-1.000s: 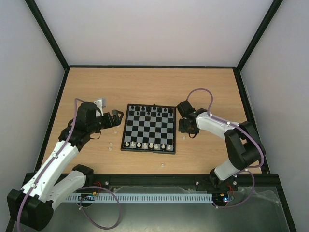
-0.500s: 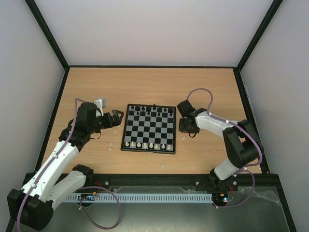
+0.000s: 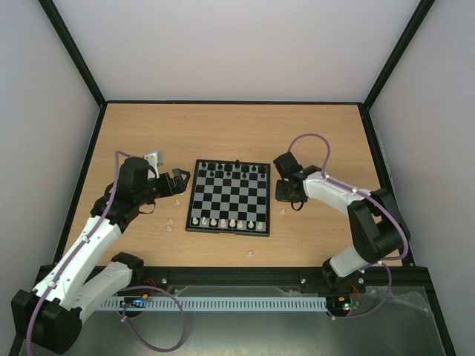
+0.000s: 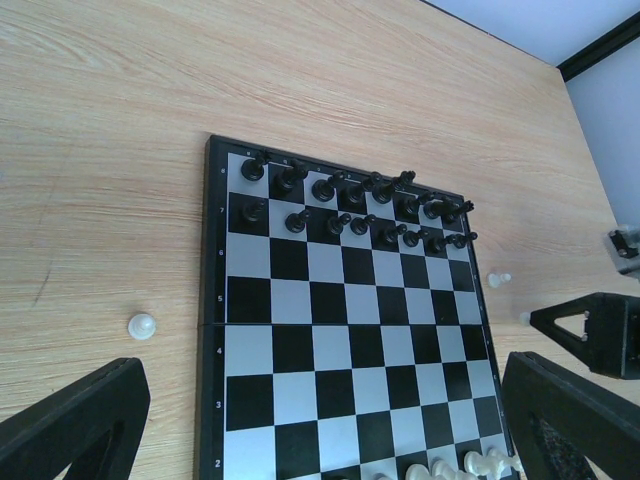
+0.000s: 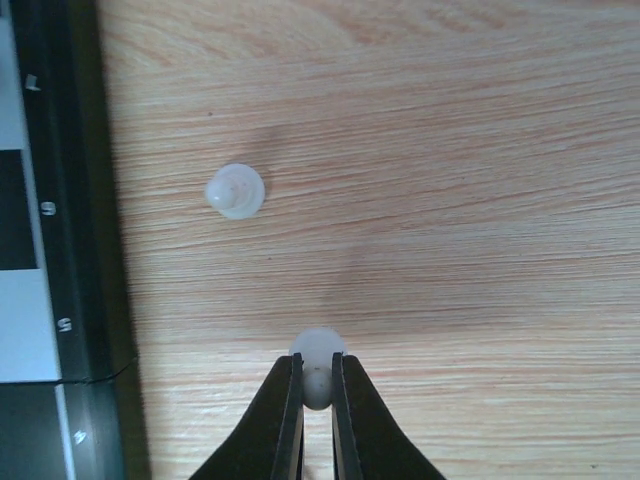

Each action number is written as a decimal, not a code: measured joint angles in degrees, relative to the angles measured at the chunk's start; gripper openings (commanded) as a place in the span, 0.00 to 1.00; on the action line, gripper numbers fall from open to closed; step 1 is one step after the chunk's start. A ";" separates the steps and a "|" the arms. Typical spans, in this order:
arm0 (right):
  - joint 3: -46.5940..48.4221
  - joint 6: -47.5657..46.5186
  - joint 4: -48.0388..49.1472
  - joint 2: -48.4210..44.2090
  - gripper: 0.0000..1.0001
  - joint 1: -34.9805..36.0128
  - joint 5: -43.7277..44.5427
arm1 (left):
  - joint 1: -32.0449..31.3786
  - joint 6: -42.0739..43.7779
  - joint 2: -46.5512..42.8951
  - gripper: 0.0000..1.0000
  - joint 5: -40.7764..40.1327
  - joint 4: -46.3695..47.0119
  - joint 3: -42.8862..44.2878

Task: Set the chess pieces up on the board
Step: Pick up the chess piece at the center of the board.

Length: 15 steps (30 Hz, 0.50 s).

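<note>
One whitish chess piece is pinched by the right gripper beside the board; the left gripper is seen with jaws spread.

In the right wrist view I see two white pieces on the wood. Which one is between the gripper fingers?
The lower white piece: the right gripper is shut on it. The other white piece sits free, nearer the board.

Pairs white shell segments with black joints on the left arm and right arm. Trails a looping purple cable along each. Ends in matte black, tapering pincer fingers.
</note>
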 measured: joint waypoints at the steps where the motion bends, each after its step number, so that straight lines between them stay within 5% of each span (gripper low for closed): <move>1: 0.00 0.02 -0.07 -0.66 0.03 0.00 -0.02 | -0.02 0.00 0.00 0.99 0.00 0.02 0.00; 15: -0.07 0.76 -4.17 -11.23 0.03 6.45 -0.20 | -0.42 -0.59 0.17 0.99 -0.28 0.26 0.00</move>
